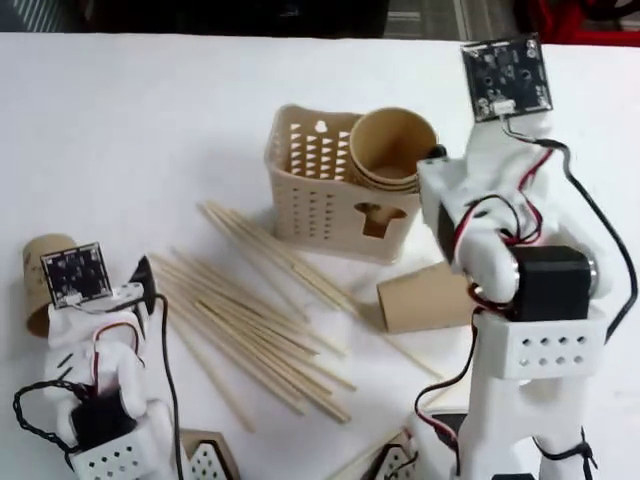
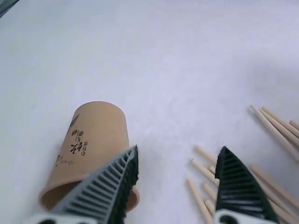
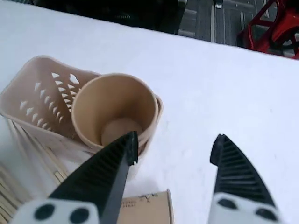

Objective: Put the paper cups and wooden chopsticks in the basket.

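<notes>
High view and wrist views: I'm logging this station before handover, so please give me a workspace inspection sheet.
Surface: white table.
Job's things: basket upright, nested cups in one end; cup lying near left gripper; second cup lying by right arm; chopsticks scattered on table.
Clutter: nothing seen.
Grippers: left gripper and right gripper open, empty.
Cables: wires on right arm; black cable by left arm.
Surroundings: red frame beyond table.

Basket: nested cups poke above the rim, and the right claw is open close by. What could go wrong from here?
1. The right claw hangs close to the nested cups; a careless move could knock them or tip the basket.
2. The chopsticks lie in a crossed pile; the left claw may grab several or scatter them.
</notes>
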Available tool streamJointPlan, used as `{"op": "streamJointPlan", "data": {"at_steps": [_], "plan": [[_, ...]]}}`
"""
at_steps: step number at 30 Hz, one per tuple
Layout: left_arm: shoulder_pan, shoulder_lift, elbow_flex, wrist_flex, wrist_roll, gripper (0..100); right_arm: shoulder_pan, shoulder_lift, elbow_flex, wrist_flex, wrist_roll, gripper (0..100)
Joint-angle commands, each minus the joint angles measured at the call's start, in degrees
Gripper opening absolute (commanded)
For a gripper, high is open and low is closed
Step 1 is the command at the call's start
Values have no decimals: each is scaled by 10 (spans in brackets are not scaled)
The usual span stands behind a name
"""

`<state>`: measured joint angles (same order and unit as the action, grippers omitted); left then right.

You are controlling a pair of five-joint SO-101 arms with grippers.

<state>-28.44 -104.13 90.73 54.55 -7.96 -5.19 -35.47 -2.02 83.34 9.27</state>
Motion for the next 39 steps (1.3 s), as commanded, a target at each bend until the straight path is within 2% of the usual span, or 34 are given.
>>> {"op": "streamJointPlan", "data": {"at_steps": [1,7,12,20,39], "plan": [[-6,-4,-4,-14,4,264,42,0,-25,42,30,259],[-6,-4,-4,-14,4,264,95,0,-12,121,99,258],[-6,-4,-4,-14,4,264,125,0,76,134,133,258],[-6,-4,-3,-11,-20,264,127,0,240,58,142,258],[-6,-4,-2,-10,-23,264,124,0,418,-98,142,238]]}}
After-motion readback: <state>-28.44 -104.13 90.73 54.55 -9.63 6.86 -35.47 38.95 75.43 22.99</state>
